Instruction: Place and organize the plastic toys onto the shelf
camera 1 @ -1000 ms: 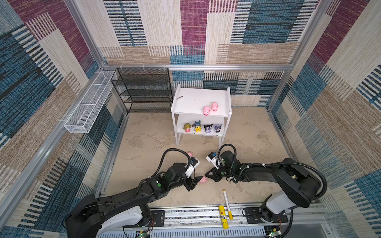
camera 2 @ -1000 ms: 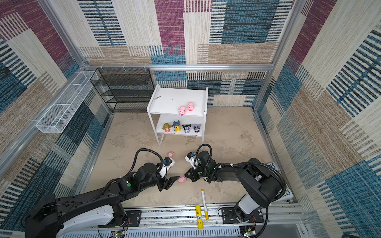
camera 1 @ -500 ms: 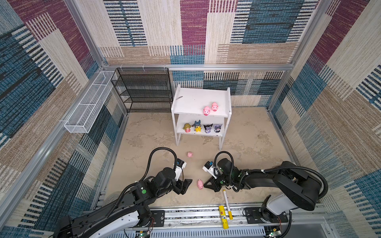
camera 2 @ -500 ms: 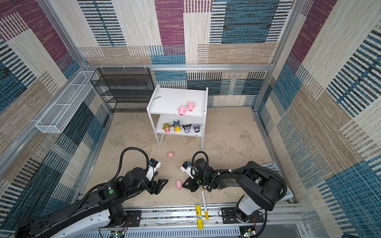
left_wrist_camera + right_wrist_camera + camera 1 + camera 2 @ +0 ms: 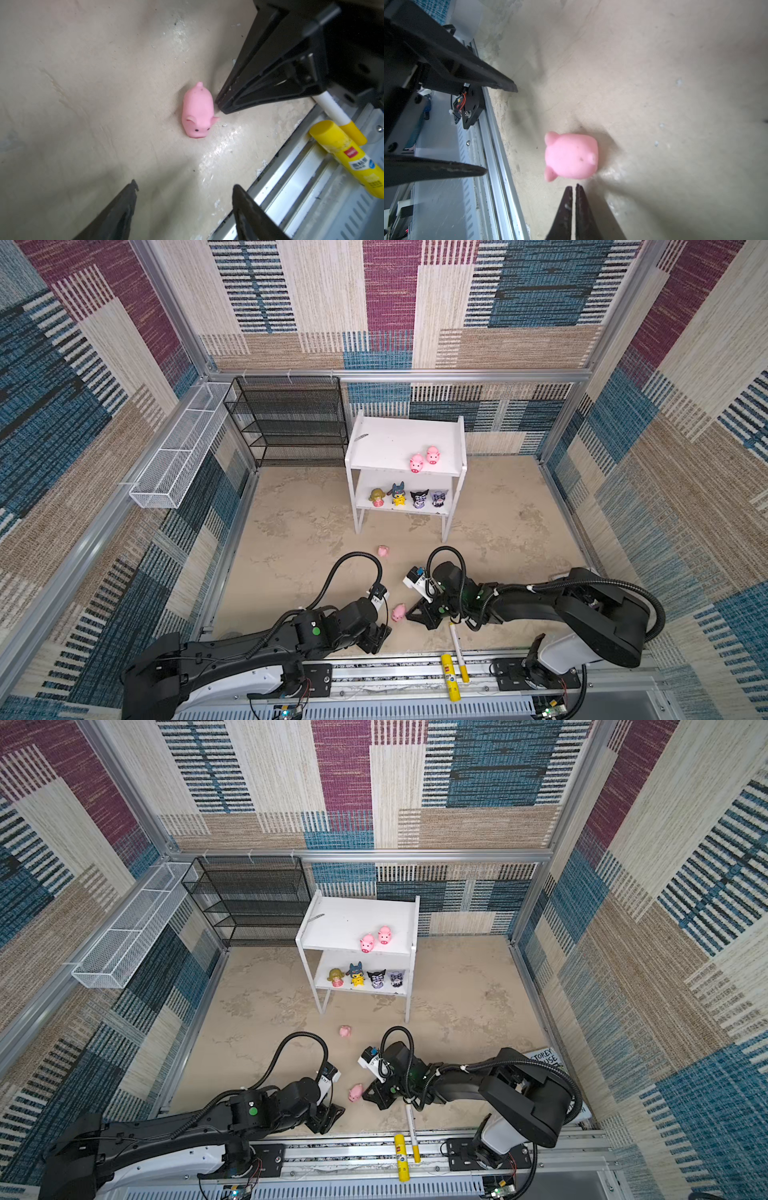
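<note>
On the sandy floor (image 5: 291, 564) near the front rail, a small pink pig (image 5: 398, 612) lies between the two grippers. The left gripper (image 5: 185, 185) sits just short of it, its jaws spread wide and empty. The pig is lined up with the gap but lies outside it. The right gripper (image 5: 573, 187) has its fingers pressed together and holds nothing. Its tip is just beside the pig's flank, and contact cannot be told. A second pig (image 5: 382, 551) lies on the floor nearer the white shelf (image 5: 386, 439). Two more pigs (image 5: 416, 463) stand on the shelf's top board. The lower board holds a blond doll (image 5: 377, 497), a yellow blue-hooded figure (image 5: 398, 494) and two black-and-purple figures (image 5: 419, 498) in a row.
</note>
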Action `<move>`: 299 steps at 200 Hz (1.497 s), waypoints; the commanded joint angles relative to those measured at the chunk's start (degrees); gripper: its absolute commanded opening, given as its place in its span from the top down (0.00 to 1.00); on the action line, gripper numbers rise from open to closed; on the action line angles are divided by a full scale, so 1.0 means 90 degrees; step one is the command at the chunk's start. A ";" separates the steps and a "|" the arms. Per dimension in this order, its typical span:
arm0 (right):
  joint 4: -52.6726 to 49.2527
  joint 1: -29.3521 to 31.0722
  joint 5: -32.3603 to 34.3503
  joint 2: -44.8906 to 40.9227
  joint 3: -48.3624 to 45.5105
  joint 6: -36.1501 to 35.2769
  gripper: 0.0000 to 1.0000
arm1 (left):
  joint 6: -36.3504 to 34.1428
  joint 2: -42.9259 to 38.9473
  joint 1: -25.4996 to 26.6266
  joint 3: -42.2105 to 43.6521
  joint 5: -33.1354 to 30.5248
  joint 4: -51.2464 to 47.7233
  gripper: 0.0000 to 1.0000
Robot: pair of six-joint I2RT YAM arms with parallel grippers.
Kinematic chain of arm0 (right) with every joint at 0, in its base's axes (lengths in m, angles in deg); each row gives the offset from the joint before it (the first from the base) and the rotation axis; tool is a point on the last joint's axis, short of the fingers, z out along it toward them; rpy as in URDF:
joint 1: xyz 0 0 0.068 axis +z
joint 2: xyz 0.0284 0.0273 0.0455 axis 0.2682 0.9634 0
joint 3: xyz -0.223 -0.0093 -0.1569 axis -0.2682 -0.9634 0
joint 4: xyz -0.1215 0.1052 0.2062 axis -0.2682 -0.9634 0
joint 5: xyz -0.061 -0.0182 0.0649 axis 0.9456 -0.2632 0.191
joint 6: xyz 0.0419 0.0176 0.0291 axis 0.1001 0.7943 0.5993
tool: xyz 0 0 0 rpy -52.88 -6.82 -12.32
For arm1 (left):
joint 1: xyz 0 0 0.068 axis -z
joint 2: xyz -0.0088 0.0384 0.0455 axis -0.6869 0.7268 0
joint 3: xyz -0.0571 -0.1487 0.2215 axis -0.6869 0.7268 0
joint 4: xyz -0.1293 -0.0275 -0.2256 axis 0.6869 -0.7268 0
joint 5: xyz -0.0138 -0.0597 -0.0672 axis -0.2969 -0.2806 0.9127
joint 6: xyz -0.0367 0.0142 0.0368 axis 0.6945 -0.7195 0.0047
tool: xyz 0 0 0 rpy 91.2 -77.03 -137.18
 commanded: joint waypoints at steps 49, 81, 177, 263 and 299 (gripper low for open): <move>-0.0828 -0.0338 0.1284 -0.0996 -0.0025 0.0425 0.86 | -0.0141 0.1573 0.0237 -0.0565 -0.0801 0.0791 0.28; -0.1105 -0.0583 0.1583 -0.1481 0.0014 0.0413 0.85 | -0.0305 0.2106 0.0237 -0.0867 -0.0703 0.0817 0.31; -0.1618 -0.1062 0.2135 -0.2757 -0.0046 0.0363 0.83 | -0.0458 0.2929 0.0253 -0.1399 -0.0766 0.0717 0.56; -0.1827 -0.1083 0.2145 -0.3182 -0.0133 0.0323 0.83 | -0.0421 0.2579 0.0265 -0.1397 -0.1044 0.0472 0.77; -0.2082 -0.1087 0.2085 -0.3296 0.0017 0.0200 0.83 | -0.0701 0.1838 0.0275 -0.1956 -0.1273 -0.0555 0.77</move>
